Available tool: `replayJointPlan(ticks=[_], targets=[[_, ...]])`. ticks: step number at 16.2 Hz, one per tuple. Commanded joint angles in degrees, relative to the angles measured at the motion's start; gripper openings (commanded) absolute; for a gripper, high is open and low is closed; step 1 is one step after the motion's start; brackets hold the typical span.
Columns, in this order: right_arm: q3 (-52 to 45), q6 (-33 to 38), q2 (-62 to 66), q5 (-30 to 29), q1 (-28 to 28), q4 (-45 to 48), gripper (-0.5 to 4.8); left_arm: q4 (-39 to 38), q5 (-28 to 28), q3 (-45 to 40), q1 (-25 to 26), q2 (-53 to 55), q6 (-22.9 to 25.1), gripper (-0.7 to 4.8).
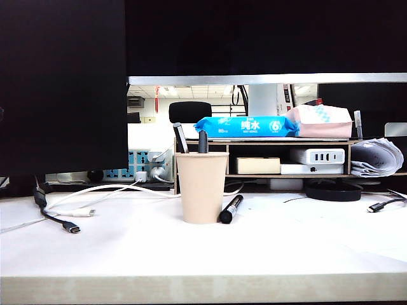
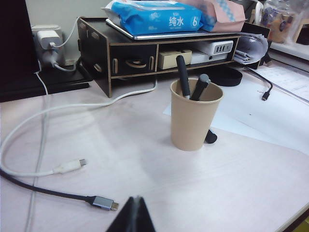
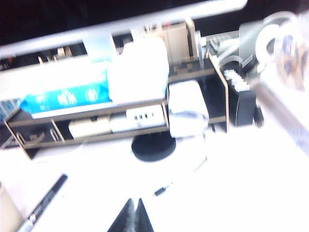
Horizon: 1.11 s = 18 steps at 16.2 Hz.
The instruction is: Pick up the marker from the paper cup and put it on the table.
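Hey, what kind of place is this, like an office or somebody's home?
Most likely an office desk. An office chair stands under ceiling lights in the room behind, a wooden shelf unit holds a multi-port charger, and charging cables trail across the white table.

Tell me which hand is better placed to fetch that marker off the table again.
Probably the right hand: shut, with the marker lying near it beside the paper cup. From the left hand, also shut, the cup hides most of it.

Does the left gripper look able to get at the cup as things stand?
Probably yes: the left gripper, shut, hangs above bare table facing the cup; only cables lie off to one side.
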Motion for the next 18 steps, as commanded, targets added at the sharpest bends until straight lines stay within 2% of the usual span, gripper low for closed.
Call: replayJointPlan(ticks=[1, 3, 6, 9, 14, 16, 18], targets=[[-0.76, -2.93, -0.04, 0.22, 0.07, -2.8, -0.06, 0.76, 0.24, 0.04, -0.02, 0.0, 0.22, -0.05], [-5.31, -7.5, -0.07, 4.74, 0.07, 1.07, -0.06, 0.74, 0.26, 0.04, -0.02, 0.0, 0.22, -0.05], [-15.93, -6.45, -0.09, 5.97, 1.95, 14.47, -0.06, 0.76, 0.42, 0.04, -0.02, 0.0, 0.22, -0.05], [-21.99, -5.81, -0.09, 6.23, 8.98, 23.21, -0.06, 0.76, 0.42, 0.04, -0.02, 0.02, 0.22, -0.05], [-23.89, -5.55, -0.09, 8.94, 15.93, 25.2, -0.06, 0.76, 0.42, 0.04, -0.02, 0.0, 0.22, -0.05], [-24.28, -1.73, -0.09, 14.78, 16.04, 25.14, -0.06, 0.76, 0.39, 0.04, -0.02, 0.0, 0.22, -0.05], [-24.28, -1.25, -0.09, 16.61, 15.04, 25.14, -0.06, 0.76, 0.42, 0.04, -0.02, 0.0, 0.22, -0.05]])
